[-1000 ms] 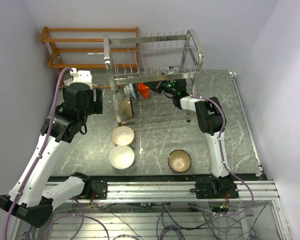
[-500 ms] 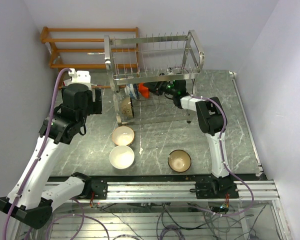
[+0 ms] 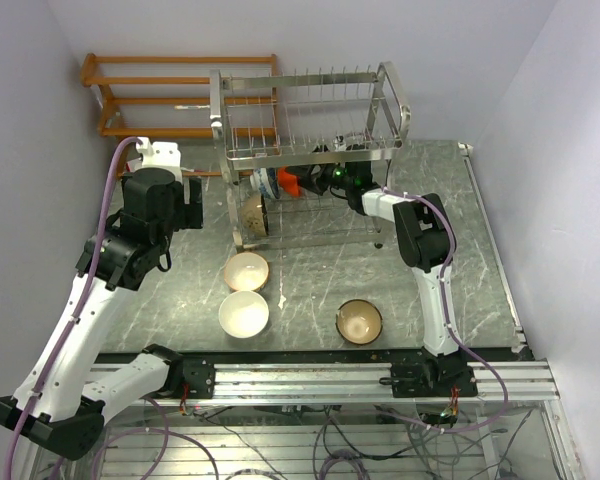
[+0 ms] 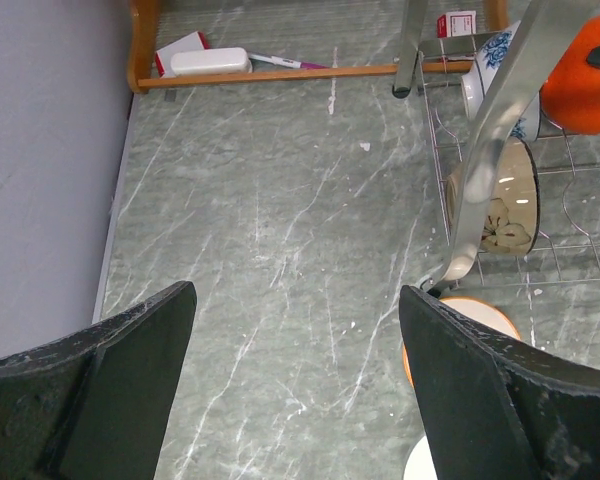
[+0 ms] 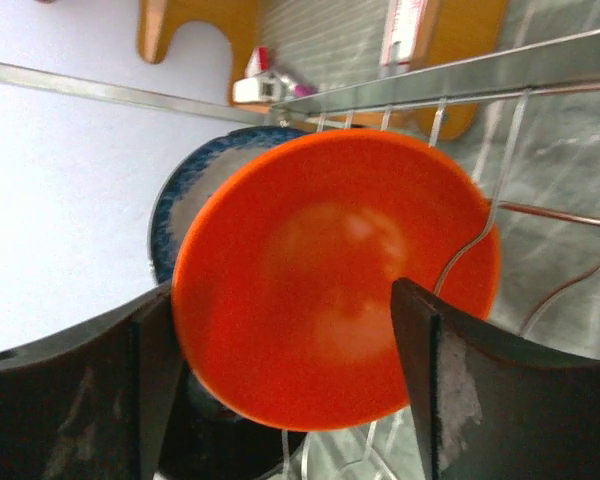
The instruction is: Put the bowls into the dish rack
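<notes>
The silver wire dish rack stands at the back of the table. On its lower tier a blue-and-white bowl and a red-orange bowl stand on edge side by side, and a tan-lined bowl stands nearer. My right gripper reaches into that tier. In the right wrist view the right gripper is open, and the red-orange bowl rests on the wires between its spread fingers. Three bowls lie on the table: cream-tan, white and dark-rimmed. My left gripper hangs open over bare table.
An orange wooden shelf holding small white items stands against the back wall, left of the rack. Walls close in on the left and right. The rack's silver upright crosses the left wrist view.
My right gripper has opened and let go of the red-orange bowl, which now stands in the rack next to the blue-and-white bowl. The left arm has drifted slightly.
</notes>
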### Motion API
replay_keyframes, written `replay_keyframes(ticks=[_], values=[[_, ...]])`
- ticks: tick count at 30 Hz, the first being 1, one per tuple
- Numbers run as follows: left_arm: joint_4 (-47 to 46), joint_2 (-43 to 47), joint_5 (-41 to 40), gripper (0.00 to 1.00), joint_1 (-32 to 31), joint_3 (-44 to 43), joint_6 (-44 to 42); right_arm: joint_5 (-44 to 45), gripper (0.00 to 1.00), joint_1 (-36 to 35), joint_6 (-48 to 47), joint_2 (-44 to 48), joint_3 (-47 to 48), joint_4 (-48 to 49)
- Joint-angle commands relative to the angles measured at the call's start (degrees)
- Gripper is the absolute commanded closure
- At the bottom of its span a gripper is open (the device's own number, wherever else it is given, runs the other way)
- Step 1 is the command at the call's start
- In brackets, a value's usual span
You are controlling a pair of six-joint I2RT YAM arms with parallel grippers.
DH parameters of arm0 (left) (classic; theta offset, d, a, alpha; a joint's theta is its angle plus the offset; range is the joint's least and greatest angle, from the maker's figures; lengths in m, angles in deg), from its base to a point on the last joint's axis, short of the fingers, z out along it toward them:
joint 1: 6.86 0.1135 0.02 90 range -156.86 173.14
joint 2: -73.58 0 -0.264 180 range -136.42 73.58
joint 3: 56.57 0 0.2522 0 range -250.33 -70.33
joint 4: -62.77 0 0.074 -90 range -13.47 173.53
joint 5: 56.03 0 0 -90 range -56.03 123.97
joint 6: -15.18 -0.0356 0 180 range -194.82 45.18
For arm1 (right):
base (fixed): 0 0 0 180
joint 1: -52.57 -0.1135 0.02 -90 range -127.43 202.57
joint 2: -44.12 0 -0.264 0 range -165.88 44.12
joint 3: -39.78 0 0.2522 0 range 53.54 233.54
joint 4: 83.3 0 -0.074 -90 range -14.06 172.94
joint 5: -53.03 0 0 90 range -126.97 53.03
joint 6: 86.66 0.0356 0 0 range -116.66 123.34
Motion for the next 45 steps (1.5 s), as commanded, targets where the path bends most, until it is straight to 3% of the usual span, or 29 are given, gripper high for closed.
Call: replay_keyframes(ticks=[1, 4, 7, 15, 22, 36, 45], values=[[-2.2, 0.8, 0.9, 0.07, 0.4, 0.7, -1.0, 3.8, 0.17, 1.3, -3.4, 4.0, -0.5, -5.7], [-2.4, 0.9, 1.0, 0.07, 0.4, 0.8, -1.2, 3.9, 0.12, 1.2, -3.8, 4.6, 0.0, -5.8], [-2.6, 1.0, 1.2, 0.07, 0.4, 1.0, -1.5, 4.3, 0.01, 1.1, -4.3, 4.6, 1.6, -6.7], [-2.9, 1.7, 1.4, 0.07, 0.4, 1.7, -1.5, 5.2, 0.00, 0.9, -5.3, 4.0, 5.4, -8.2], [-2.9, 1.7, 1.8, 0.07, 0.4, 2.2, -1.4, 6.9, 0.00, 0.8, -3.3, 4.7, 4.3, -2.3], [-3.2, 2.2, 2.1, 0.07, 0.4, 2.6, -0.7, 13.5, 0.00, 0.1, -15.4, 4.9, 12.9, -20.6], [-3.3, 2.2, 2.5, 0.07, 0.4, 2.8, -0.7, 16.3, 0.00, -0.2, -18.8, 6.4, 11.6, -26.5]])
